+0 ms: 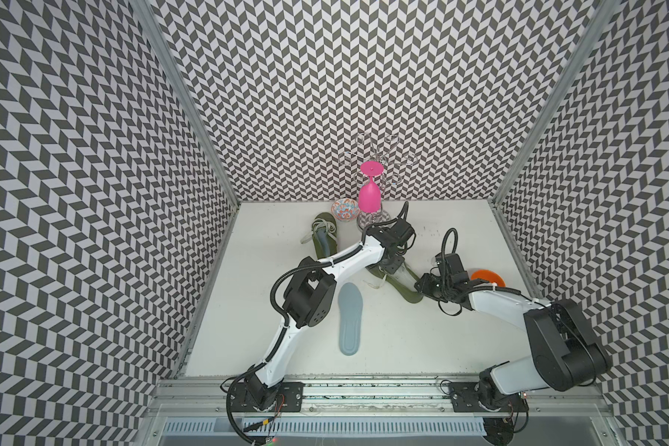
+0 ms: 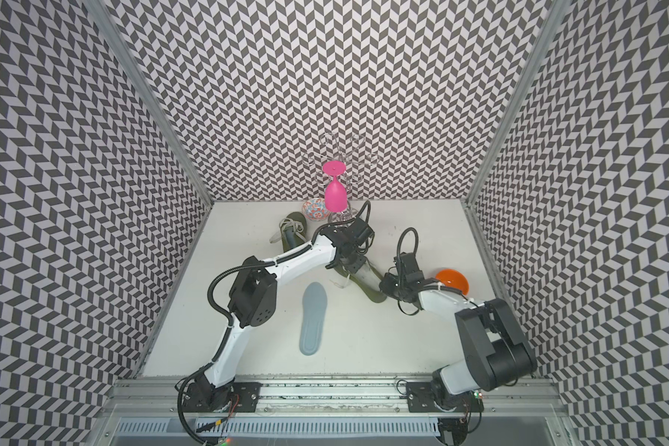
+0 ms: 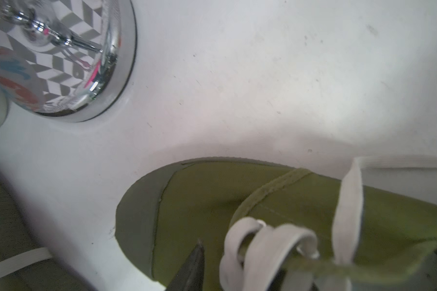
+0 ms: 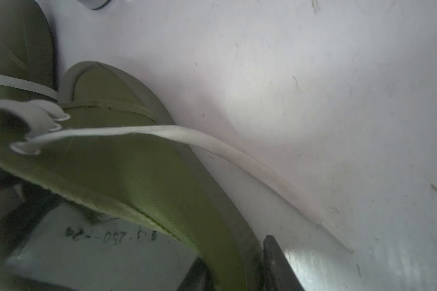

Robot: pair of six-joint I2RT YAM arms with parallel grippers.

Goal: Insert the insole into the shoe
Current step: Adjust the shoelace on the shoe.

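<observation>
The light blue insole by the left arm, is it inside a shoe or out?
Out. The insole lies flat on the bare white table, apart from the nearer green shoe.

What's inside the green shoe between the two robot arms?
Inside the shoe only a pale bottom with printed marks shows; its toe end is covered by green cloth. The blue insole lies outside it.
</observation>
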